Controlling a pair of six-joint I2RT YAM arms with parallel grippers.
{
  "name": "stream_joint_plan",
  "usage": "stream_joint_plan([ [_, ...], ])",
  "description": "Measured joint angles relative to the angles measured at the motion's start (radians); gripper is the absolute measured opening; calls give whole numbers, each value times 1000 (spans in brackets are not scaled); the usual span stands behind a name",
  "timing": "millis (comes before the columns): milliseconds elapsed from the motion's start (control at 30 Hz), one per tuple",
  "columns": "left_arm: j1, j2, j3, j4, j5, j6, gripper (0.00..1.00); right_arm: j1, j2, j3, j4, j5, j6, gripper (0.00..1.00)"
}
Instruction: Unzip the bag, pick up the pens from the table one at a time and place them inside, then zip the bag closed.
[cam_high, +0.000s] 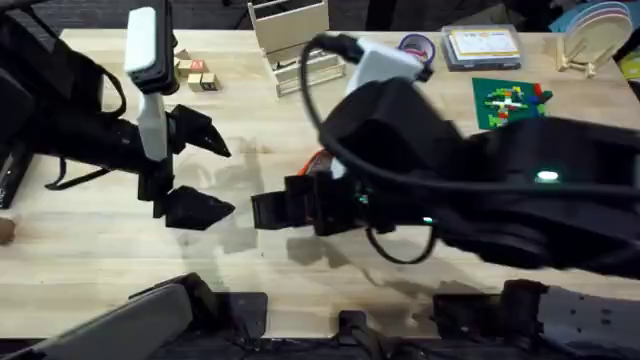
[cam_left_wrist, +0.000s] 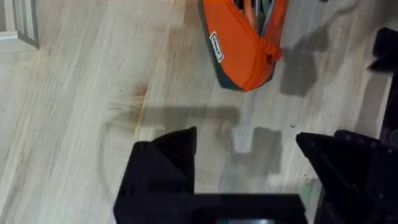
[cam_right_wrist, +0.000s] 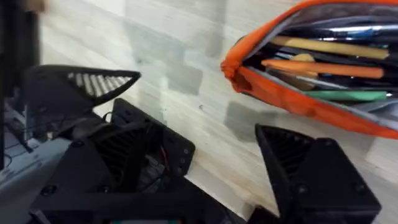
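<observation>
Orange bag (cam_right_wrist: 292, 93) lies unzipped on table (cam_left_wrist: 74, 112), pens (cam_right_wrist: 323, 67) seen inside, near both grippers. Left gripper (cam_left_wrist: 249, 155) and right gripper (cam_right_wrist: 199, 112) are spread wide, nothing held. Soft, light fabric; zip pull is judged best pinched w/ the end steadied.

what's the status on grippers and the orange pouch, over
Left gripper open, empty. Right gripper open, empty. Orange fabric pencil pouch unzipped on wood-grain table, orange and tan pens inside. Nothing blocking.
</observation>
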Motion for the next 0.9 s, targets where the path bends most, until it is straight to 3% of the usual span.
stream_joint_plan([
  [300,0,0,0,0,0,0,993,0,106,0,36,7,70,998],
  [900,0,0,0,0,0,0,993,1,257,0,168,157,142,995],
])
